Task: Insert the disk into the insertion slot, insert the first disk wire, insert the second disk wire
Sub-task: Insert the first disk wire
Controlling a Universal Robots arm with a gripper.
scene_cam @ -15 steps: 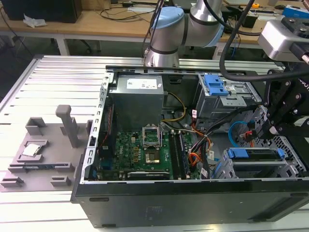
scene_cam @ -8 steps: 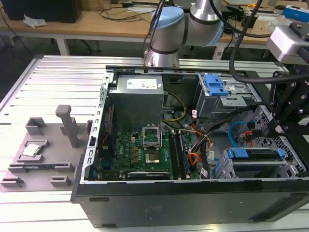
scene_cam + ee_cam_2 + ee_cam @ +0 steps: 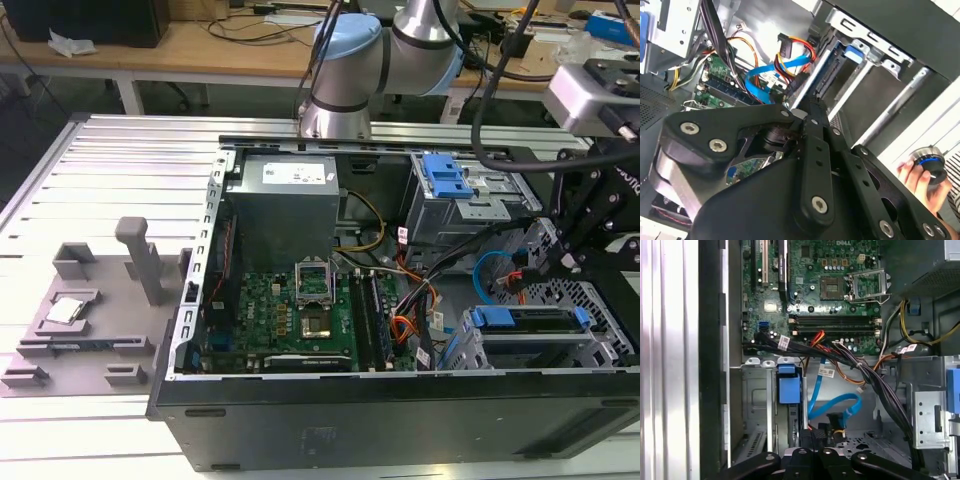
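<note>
Exterior view | disk [image 3: 525,318] seated in insertion slot [image 3: 606,350] | gripper [image 3: 560,262] clench: cannot tell

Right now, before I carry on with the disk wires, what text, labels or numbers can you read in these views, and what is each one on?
Nothing can be quoted with confidence.
white label on the grey power supply: print too small to read.
white tags on the black cable bundle: blurred.
White print on the green motherboard: too small to read.
</note>
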